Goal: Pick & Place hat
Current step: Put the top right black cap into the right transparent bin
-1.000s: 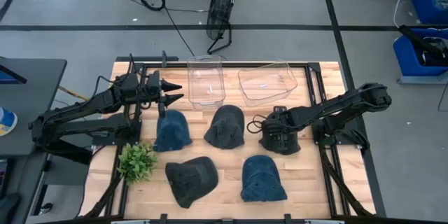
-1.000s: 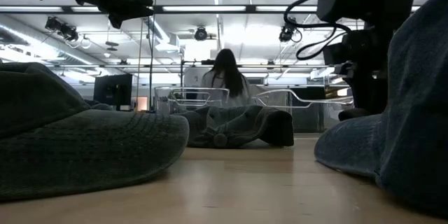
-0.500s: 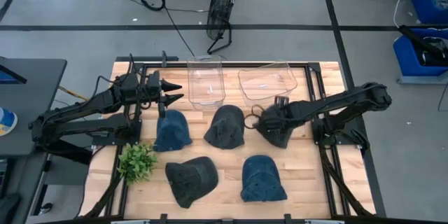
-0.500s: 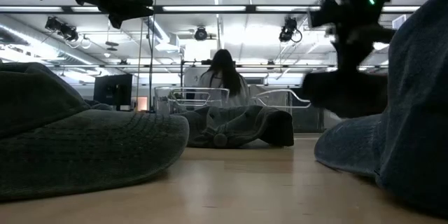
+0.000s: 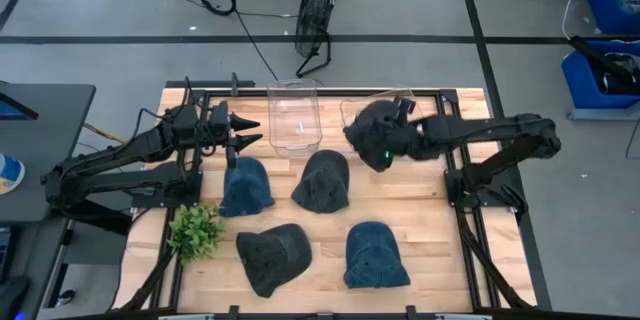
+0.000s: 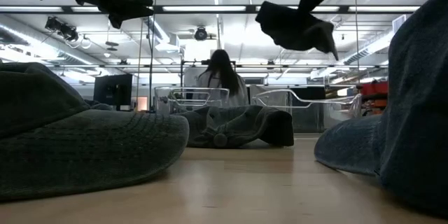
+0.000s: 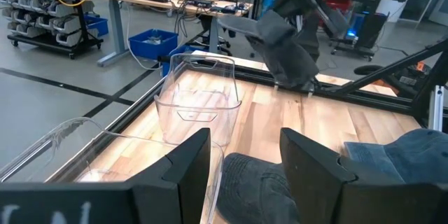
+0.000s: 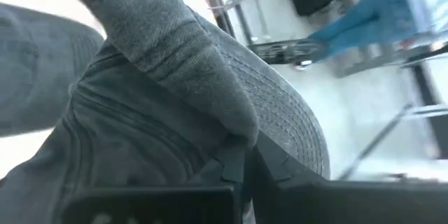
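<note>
My right gripper (image 5: pixel 388 140) is shut on a dark grey hat (image 5: pixel 368 125) and holds it in the air above the near left part of the right clear bin (image 5: pixel 400 108). In the low view the hat (image 6: pixel 294 24) hangs well above the table. Several more hats lie crown up on the wood: a blue one (image 5: pixel 246 186), a dark one (image 5: pixel 322 180), another dark one (image 5: pixel 272 255) and another blue one (image 5: pixel 374 255). My left gripper (image 5: pixel 246 130) waits open at the left clear bin (image 5: pixel 294 118), nothing between its fingers (image 7: pixel 189 164). My right gripper pinches a bunched fold of the hat's cloth (image 8: pixel 210 122) between its two fingers (image 8: pixel 234 171), right beside the stitched brim (image 8: pixel 294 129). The hat is lifted clear of the table and hangs crumpled below the fingers.
A green plant (image 5: pixel 195 230) stands at the table's near left. The black frame rail (image 5: pixel 330 92) runs along the far edge behind the two bins. A person (image 6: pixel 222 77) shows in the room beyond the table.
My right gripper has risen from the table's right side and gone toward the far edge and a little left, taking the dark hat with it. The hat, which lay on the wood, now hangs clear above the right bin.
</note>
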`<state>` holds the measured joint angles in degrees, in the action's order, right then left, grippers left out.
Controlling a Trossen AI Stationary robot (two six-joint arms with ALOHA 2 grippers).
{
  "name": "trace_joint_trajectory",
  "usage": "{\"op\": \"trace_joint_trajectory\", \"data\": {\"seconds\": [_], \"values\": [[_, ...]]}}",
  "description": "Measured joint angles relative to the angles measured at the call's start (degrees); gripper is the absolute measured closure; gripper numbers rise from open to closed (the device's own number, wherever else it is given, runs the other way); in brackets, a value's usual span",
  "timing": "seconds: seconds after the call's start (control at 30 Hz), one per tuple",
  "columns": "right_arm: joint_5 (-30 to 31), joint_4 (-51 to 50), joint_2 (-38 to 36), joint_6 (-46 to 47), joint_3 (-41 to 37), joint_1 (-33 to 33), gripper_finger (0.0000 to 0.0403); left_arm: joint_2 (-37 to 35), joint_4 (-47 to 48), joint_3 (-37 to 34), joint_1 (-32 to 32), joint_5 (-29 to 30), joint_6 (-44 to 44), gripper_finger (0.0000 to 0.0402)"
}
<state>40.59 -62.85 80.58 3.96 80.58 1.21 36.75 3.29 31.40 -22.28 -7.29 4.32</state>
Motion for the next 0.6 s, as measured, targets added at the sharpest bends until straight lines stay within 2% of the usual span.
{"op": "trace_joint_trajectory", "data": {"seconds": [0.3,0.43,0.6], "values": [[-18.93,12.91,-2.88,-4.74,-3.74,-16.20,0.0402,0.00,0.11,0.00,0.00,0.00,0.00,0.0225],[-21.57,21.14,-2.54,-6.04,-9.02,-22.01,0.0402,0.00,0.55,0.00,0.02,0.00,0.00,0.0225],[-28.62,29.20,-2.52,-5.92,-16.77,-27.95,0.0403,-0.02,0.55,0.00,0.02,0.00,0.00,0.0225]]}}
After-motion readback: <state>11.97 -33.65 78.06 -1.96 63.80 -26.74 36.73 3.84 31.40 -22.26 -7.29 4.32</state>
